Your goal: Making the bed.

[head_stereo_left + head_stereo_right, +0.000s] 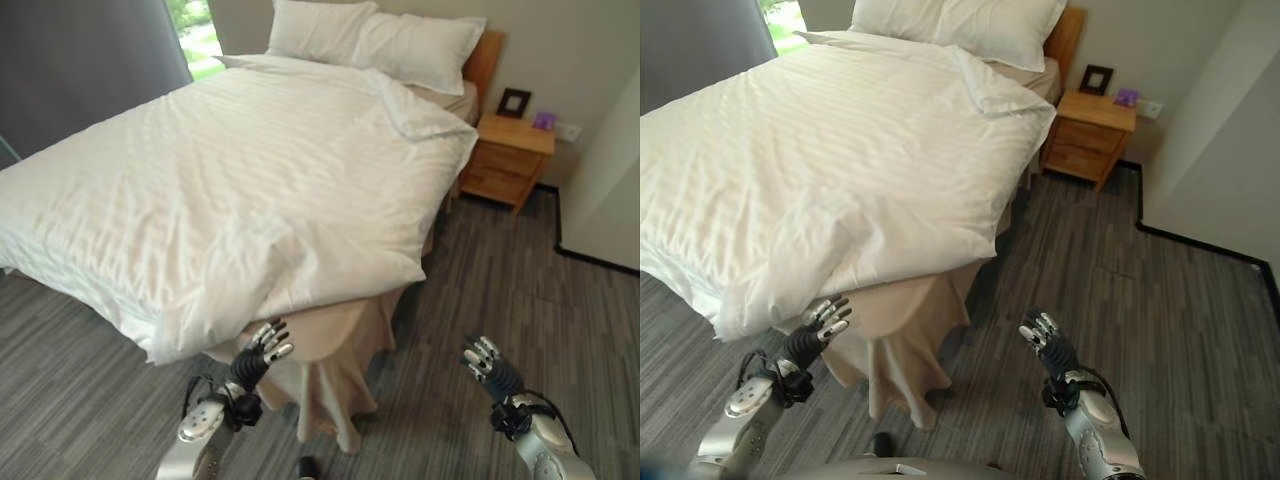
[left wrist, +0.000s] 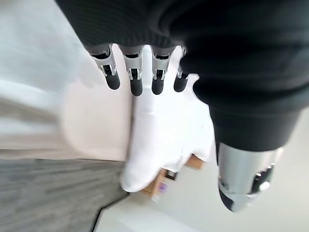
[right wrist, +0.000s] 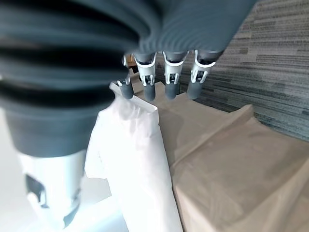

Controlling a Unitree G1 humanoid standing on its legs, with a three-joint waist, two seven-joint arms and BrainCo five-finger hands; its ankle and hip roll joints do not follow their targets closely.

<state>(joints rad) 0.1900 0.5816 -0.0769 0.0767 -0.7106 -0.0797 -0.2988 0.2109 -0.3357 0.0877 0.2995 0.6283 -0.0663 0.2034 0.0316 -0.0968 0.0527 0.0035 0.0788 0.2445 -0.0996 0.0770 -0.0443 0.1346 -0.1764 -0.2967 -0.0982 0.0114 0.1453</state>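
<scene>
left hand [image 1: 262, 352]: fingers relaxed, empty, just under duvet [image 1: 230, 180] near corner | duvet: spread over bed, near corner overhanging beige bed skirt [image 1: 330, 370] | pillows [image 1: 370, 35]: far end | right hand [image 1: 486, 362]: fingers straight, empty, over floor [image 1: 480, 290] | nightstand [image 1: 508, 155]: far right

Left hand [image 1: 818, 328] is raised with fingers straight and spread, holding nothing, just below the near hanging edge of the white duvet [image 1: 830, 160]. The beige bed skirt [image 1: 902, 335] hangs just beside it on its inner side, between the two hands. Right hand [image 1: 1048, 340] is likewise open-fingered and empty, over the grey wood-pattern floor [image 1: 1160, 330], well apart from the bed. Far beyond the right hand stands a wooden nightstand [image 1: 1090, 135]; two white pillows [image 1: 960, 28] lie at the bed's far end.
</scene>
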